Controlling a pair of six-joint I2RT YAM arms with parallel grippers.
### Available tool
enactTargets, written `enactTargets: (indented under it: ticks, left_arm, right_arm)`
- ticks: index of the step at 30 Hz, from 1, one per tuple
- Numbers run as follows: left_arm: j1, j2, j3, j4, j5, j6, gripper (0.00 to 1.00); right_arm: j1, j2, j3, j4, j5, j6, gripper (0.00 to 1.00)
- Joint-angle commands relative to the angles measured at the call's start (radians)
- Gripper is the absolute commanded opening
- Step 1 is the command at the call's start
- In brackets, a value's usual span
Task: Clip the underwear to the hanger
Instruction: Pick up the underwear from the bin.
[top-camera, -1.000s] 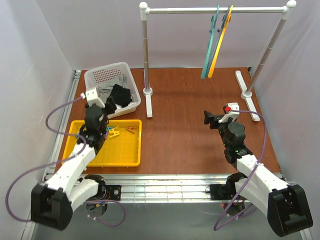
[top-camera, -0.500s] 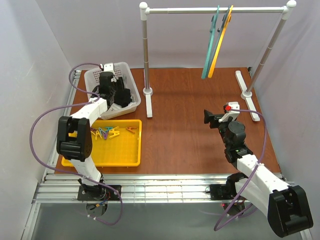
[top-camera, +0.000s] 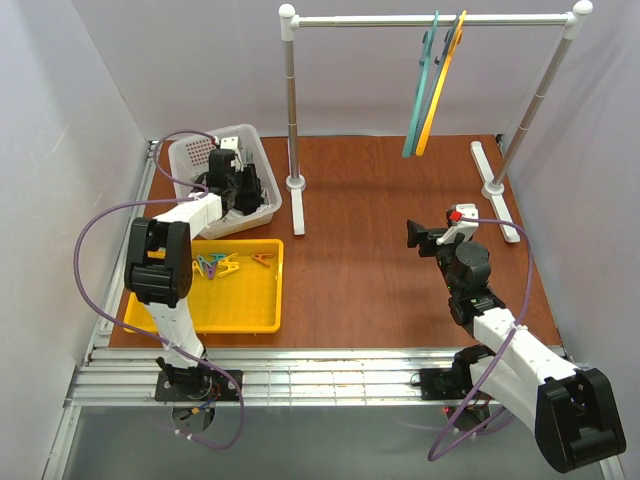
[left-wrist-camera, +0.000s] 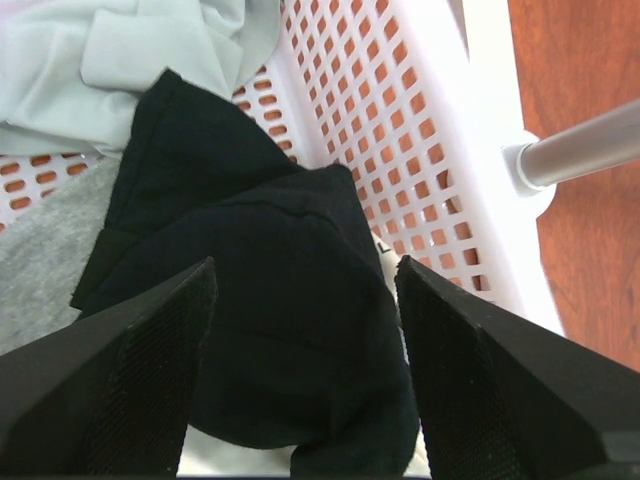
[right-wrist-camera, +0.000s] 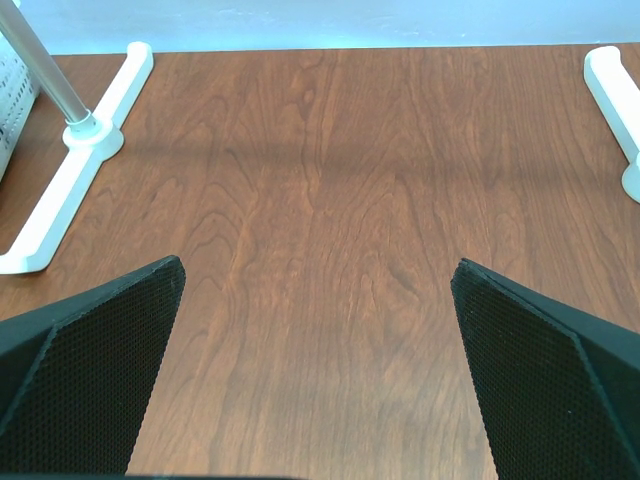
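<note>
Reaching into the basket, jaws apart over the underwear

The left gripper (left-wrist-camera: 305, 272) is down inside the white basket (top-camera: 196, 152) at the table's (top-camera: 370, 240) far left corner. Its two fingers (left-wrist-camera: 130, 380) stand apart, one on each side of the black underwear (left-wrist-camera: 265, 230), and they have not pinched it. The underwear lies crumpled against the basket's perforated wall, partly on top of a grey cloth (left-wrist-camera: 40, 250) and a pale cloth (left-wrist-camera: 130, 50).

The teal hanger (top-camera: 420, 100) hangs from the rail (top-camera: 400, 19) above the far edge, just beside a yellow hanger (top-camera: 441, 95). The right gripper (right-wrist-camera: 317, 265) is spread wide, holding nothing, over bare wood near the right edge. A yellow tray (top-camera: 240, 312) by the left edge holds coloured clothespins (top-camera: 216, 266).
</note>
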Motion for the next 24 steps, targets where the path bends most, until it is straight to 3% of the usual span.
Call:
enactTargets:
  ticks: [1, 5, 6, 12, 14, 19, 24]
  left_arm:
    - [-0.006, 0.003, 0.031, -0.036, 0.013, 0.015, 0.65]
    - [-0.016, 0.017, 0.046, -0.065, 0.013, 0.038, 0.56]
    - [-0.018, 0.02, 0.048, -0.067, 0.01, 0.041, 0.47]
    - [-0.035, 0.0, 0.066, -0.062, -0.008, 0.059, 0.18]
    - [-0.045, -0.009, 0.072, -0.062, -0.013, 0.075, 0.0]
    - [-0.065, -0.066, 0.063, -0.059, -0.06, 0.079, 0.0]
    - [-0.085, -0.228, -0.006, 0.025, -0.074, 0.078, 0.0]
  right_arm:
    - [0.002, -0.007, 0.021, 0.03, -0.006, 0.007, 0.99]
    - [0.002, -0.014, 0.018, 0.03, -0.005, 0.007, 0.99]
    - [0.003, -0.014, 0.018, 0.03, -0.003, 0.007, 0.99]
    - [0.002, -0.016, 0.015, 0.03, -0.005, 0.009, 0.99]
    - [0.002, -0.014, 0.016, 0.032, -0.008, 0.009, 0.99]
    - [0.003, -0.017, 0.015, 0.03, -0.012, 0.012, 0.99]
    - [0.003, -0.014, 0.016, 0.03, -0.017, 0.013, 0.99]
